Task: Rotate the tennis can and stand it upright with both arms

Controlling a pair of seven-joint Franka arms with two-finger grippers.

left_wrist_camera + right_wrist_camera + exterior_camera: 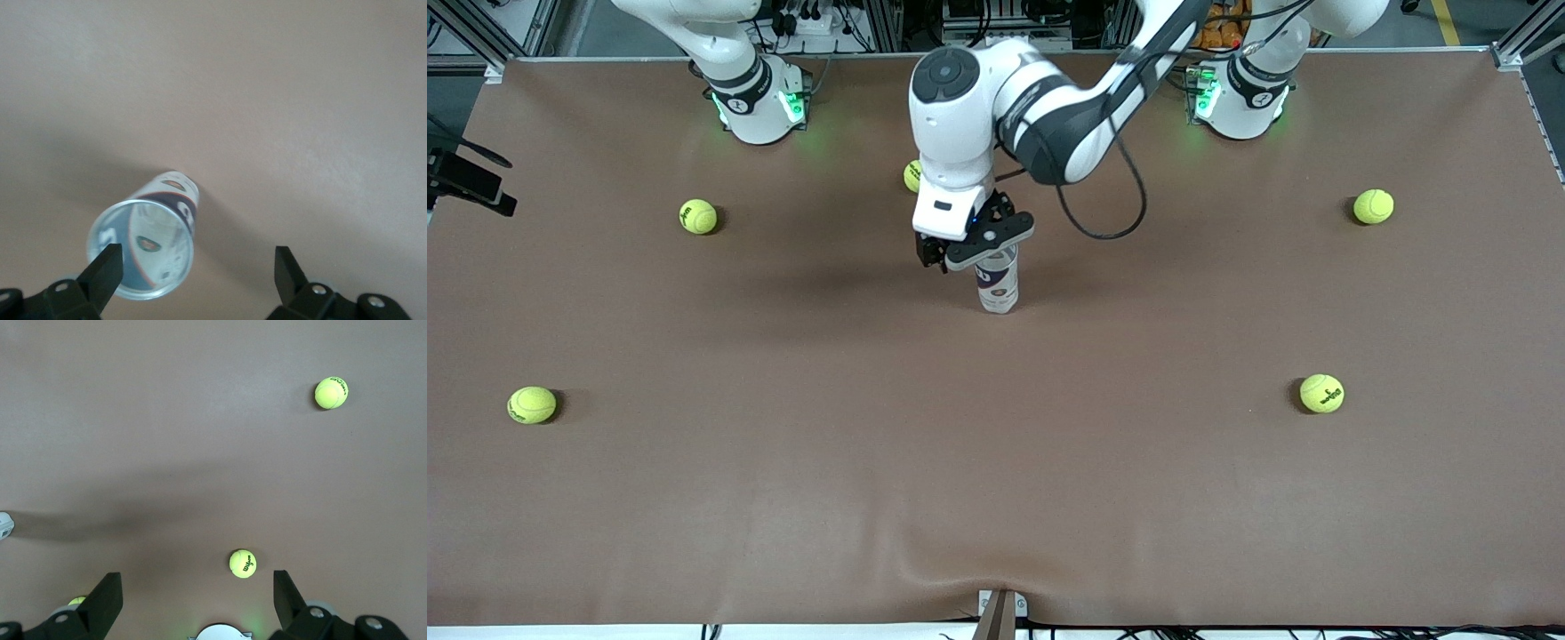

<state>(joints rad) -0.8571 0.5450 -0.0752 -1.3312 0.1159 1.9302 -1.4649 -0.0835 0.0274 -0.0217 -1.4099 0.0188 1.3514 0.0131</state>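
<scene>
Your tennis can (998, 283) is standing upright on the brown tabletop (996, 462), about midway between the two arms' ends and closer to the robot bases than to the front camera. From the left wrist view you're looking straight down its open mouth: the tennis can (148, 248) shows its silver rim as a ring, with the navy and white label running down the outside.

Your left hand (971, 253) is right over the top of the can, the left arm (1049, 116) reaching in from its base. In the left wrist view the left hand (193, 267) has its fingers (103, 270) spread wide. One fingertip overlaps the can's rim in that view, the other stands well clear, so nothing is clamped.

Your right hand (197, 597) is up high, fingers (287, 593) apart and holding nothing, looking down at bare tabletop and tennis balls (243, 563). The right arm (720, 44) waits near its base.

Five yellow-green tennis balls are scattered around you. One ball (698, 216) sits toward the right arm's end, and another (532, 404) lies nearer the front camera on that same end. Two more (1373, 206) (1321, 393) lie toward the left arm's end. The fifth (911, 175) peeks out just beside the left arm's wrist.
</scene>
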